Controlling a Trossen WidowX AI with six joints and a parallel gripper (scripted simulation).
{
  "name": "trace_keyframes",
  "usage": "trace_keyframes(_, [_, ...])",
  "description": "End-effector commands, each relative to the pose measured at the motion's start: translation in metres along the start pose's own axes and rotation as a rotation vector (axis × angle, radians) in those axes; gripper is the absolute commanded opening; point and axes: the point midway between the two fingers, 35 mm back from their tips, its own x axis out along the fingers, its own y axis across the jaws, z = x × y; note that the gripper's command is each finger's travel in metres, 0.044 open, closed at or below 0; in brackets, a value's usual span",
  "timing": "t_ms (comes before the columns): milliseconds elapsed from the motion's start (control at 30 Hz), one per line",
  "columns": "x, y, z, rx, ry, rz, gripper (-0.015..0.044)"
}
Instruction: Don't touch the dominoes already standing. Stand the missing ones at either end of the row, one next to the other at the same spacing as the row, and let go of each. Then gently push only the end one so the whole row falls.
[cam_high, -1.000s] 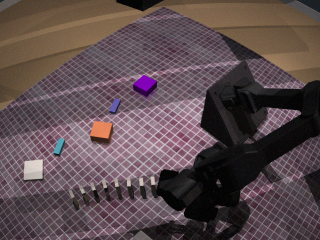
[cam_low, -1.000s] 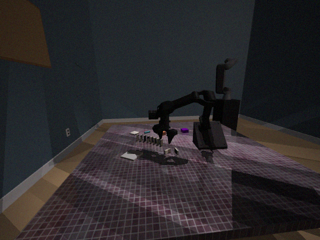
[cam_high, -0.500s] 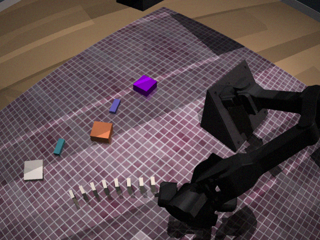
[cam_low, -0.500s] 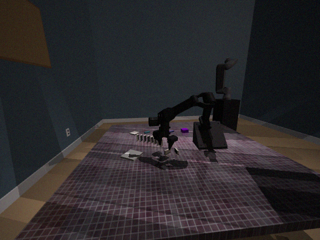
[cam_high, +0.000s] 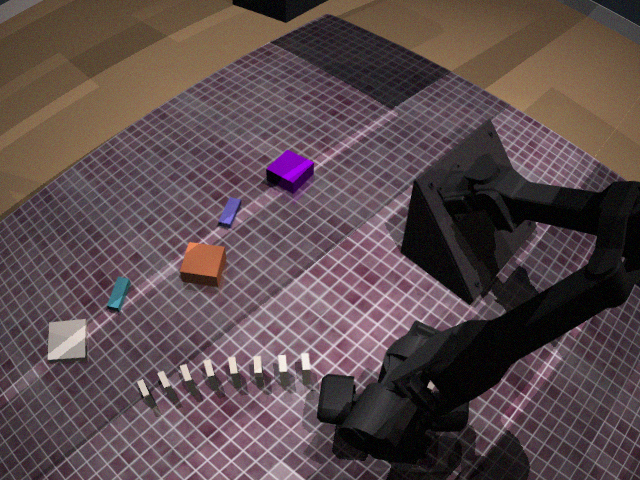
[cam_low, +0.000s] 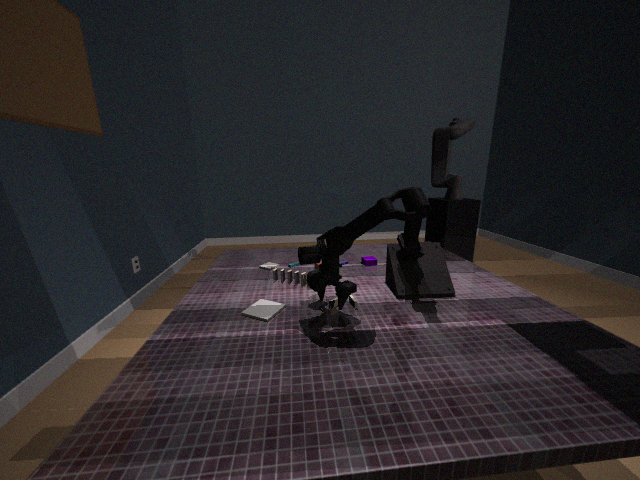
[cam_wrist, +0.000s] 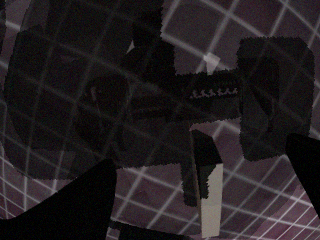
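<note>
Several pale dominoes stand in a slightly curved row (cam_high: 234, 367) (cam_low: 289, 277). My gripper (cam_low: 331, 303) (cam_wrist: 204, 156) is open and low over the table, past the row's right end in the top view, where its body hides the fingertips. In the wrist view a pale domino (cam_wrist: 212, 200) shows between the spread fingers, not gripped; whether it stands or lies is hard to tell. Another pale domino (cam_low: 353, 301) is just outside the fingers in the exterior view. In the top view only a small sliver of a domino (cam_high: 431, 385) shows behind the arm.
A white tile (cam_high: 67, 339) (cam_low: 268, 266), a teal block (cam_high: 118, 293), an orange block (cam_high: 203, 260), a blue block (cam_high: 230, 211) and a purple block (cam_high: 289, 167) (cam_low: 369, 260) lie beyond the row. Another white tile (cam_low: 263, 310) lies nearer the exterior camera. The arm's dark wedge mount (cam_high: 439, 248) (cam_low: 421, 273) is at the right.
</note>
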Motion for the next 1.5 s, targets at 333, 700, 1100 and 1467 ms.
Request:
trace_keyframes(333, [0.006,0.000,-0.002,0.006,0.005,-0.003,0.0335])
trace_keyframes(700, [0.006,0.000,-0.002,0.006,0.005,-0.003,0.0046])
trace_keyframes(1100, [-0.004,0.000,-0.002,0.006,0.006,-0.003,0.0029])
trace_keyframes(1467, [-0.131,0.001,-0.006,0.007,0.010,-0.008,0.0029])
